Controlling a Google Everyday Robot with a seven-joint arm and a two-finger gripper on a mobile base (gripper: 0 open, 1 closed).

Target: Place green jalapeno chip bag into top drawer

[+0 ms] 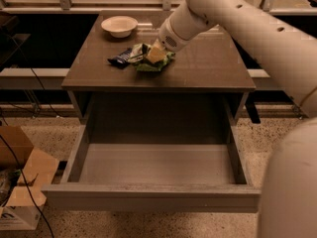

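Observation:
The green jalapeno chip bag (152,62) hangs from my gripper just over the brown table top, left of centre, crumpled with green and white foil showing. My gripper (154,54) is right on top of the bag, reaching down from the white arm at upper right, and its yellowish fingers (156,53) grip the bag. The top drawer (156,165) is pulled wide open below the table front, its grey interior holding nothing. A dark blue snack packet (120,59) lies just left of the bag.
A white bowl (119,25) stands at the table's back left. My white arm and body fill the right side of the view. A cardboard box (20,180) and cables lie on the floor at lower left. A railing runs behind the table.

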